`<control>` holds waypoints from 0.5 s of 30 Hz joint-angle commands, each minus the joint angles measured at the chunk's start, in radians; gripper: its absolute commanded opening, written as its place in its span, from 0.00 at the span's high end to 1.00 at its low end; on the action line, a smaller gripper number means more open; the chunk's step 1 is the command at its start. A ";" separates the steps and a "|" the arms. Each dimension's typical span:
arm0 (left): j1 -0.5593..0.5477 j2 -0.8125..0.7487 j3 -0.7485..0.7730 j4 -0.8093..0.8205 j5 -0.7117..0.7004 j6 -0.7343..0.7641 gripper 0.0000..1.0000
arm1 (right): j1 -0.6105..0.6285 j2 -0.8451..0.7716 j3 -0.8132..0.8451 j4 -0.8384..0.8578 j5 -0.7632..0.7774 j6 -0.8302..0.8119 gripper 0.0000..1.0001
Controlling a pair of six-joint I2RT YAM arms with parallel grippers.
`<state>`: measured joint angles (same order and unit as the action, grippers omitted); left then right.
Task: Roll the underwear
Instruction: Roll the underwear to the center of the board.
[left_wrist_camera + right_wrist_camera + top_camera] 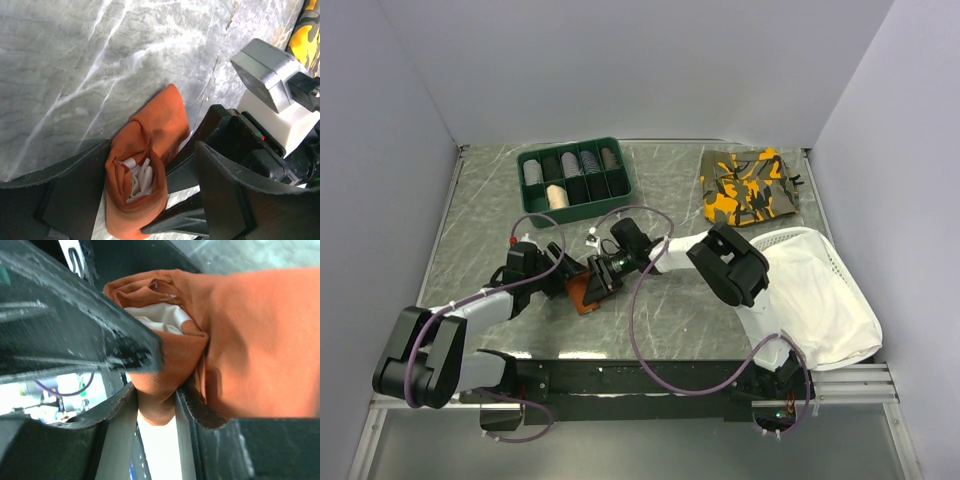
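Right claw (170, 382), hard up against its own lens, is biting down on a fold of the underwear (250, 330). The left claw (155, 167) is standing open astride the half-rolled bundle, which is lying near the front middle of the worktop (100, 60). To do this turn well, I'd be tucking the loose orange tail in tight and pinning the coil's end so the cream core isn't spilling. The left wrist view is showing that cream spiral end-on, whereas the top view is giving only an orange scrap.
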<state>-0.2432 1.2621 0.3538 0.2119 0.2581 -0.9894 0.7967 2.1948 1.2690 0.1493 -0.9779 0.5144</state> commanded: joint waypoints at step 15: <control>-0.001 -0.299 0.057 -0.396 -0.220 0.113 0.25 | -0.022 -0.037 -0.145 0.368 0.156 0.303 0.76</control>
<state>-0.2436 0.9962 0.3813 -0.1349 0.0818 -0.9245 0.7891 2.1632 1.1202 0.4633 -0.8509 0.7815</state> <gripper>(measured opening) 0.777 0.295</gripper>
